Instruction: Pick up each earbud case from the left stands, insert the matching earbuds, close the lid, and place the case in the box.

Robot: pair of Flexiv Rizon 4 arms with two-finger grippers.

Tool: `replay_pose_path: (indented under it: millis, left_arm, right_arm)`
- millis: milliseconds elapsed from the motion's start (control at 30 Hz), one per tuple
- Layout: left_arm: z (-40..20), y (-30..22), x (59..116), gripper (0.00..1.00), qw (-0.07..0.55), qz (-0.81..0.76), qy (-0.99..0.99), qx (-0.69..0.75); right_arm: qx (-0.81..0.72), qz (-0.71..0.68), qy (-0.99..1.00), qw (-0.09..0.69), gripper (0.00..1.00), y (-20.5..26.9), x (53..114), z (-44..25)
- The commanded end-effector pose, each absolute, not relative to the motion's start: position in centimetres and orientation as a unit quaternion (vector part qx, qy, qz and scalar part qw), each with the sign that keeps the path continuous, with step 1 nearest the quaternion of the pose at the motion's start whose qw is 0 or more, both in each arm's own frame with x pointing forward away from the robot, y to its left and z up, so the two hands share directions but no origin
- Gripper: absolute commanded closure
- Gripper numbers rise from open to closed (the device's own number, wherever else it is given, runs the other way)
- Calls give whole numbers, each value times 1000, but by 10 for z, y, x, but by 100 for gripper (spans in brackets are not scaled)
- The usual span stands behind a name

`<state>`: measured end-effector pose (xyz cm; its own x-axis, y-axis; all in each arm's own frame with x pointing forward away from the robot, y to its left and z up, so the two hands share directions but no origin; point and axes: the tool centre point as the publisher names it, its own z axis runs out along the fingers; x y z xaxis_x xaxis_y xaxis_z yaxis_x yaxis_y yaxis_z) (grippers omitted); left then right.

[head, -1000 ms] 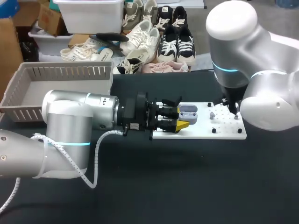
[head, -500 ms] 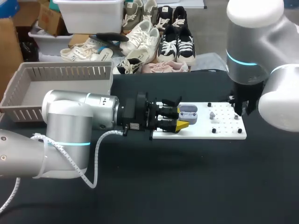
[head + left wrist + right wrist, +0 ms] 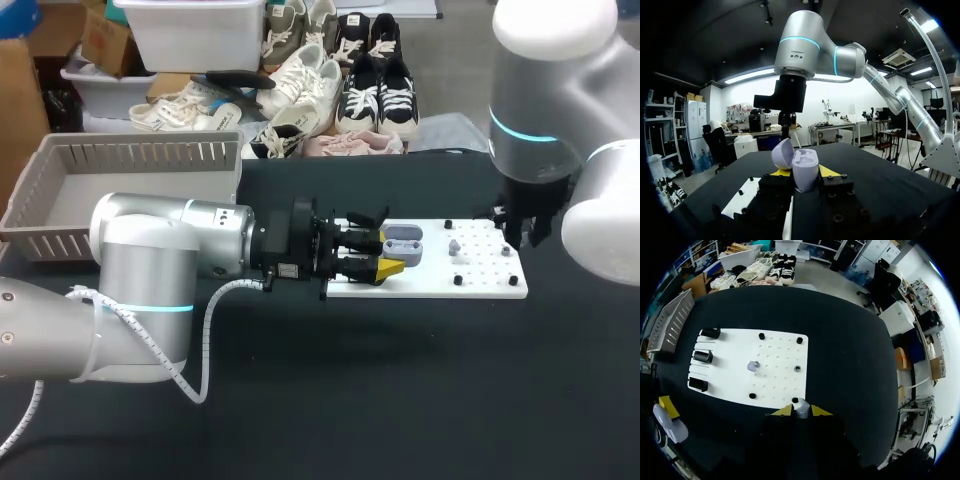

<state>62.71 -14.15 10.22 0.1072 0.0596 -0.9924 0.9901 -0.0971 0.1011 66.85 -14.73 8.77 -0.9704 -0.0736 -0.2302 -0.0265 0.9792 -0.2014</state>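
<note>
**A:** The right claw is seen closed on an earbud, which is pinched between the yellow tips. Within the last second it has been drawn away from the peg holes and out to the right edge of the board.

**B:** That is confirmed from overhead: a second ago the claw was set over the board's right half, and now it is held at the rim. A second earbud is left lying mid-board.

**A:** And the left claw?

**B:** Nothing has been shifted there. The case is kept clamped between its fingers, with the lid swung open, by the board's left end.

**A:** So one pick-up can be counted as made. Insertion is judged to be next, with the earbud to be carried across to the open case.

**B:** The box at the desk's left is not yet called for.
</note>
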Motion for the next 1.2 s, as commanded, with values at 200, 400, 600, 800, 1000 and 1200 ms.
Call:
replay_pose_path:
  millis: [200, 400, 600, 800, 1000, 1200]
  left_arm:
    - [102, -142, 626, 100, 487, -478, 466, 563]
    - [102, -142, 626, 100, 487, -478, 466, 563]
    - [102, -142, 626, 100, 487, -478, 466, 563]
    - [102, -142, 626, 100, 487, -478, 466, 563]
    - [102, -142, 626, 100, 487, -478, 466, 563]
    - [102, -142, 626, 100, 487, -478, 466, 563]
  right_arm:
    - [87, -90, 983, 132, 100, -148, 676, 91]
    - [228, -62, 968, 80, 100, -145, 676, 93]
    - [320, -25, 946, 49, 100, -130, 668, 99]
    - [348, -13, 936, 56, 100, -121, 658, 100]
    - [348, -13, 936, 56, 100, -121, 658, 100]
    - [348, -13, 936, 56, 100, -121, 658, 100]
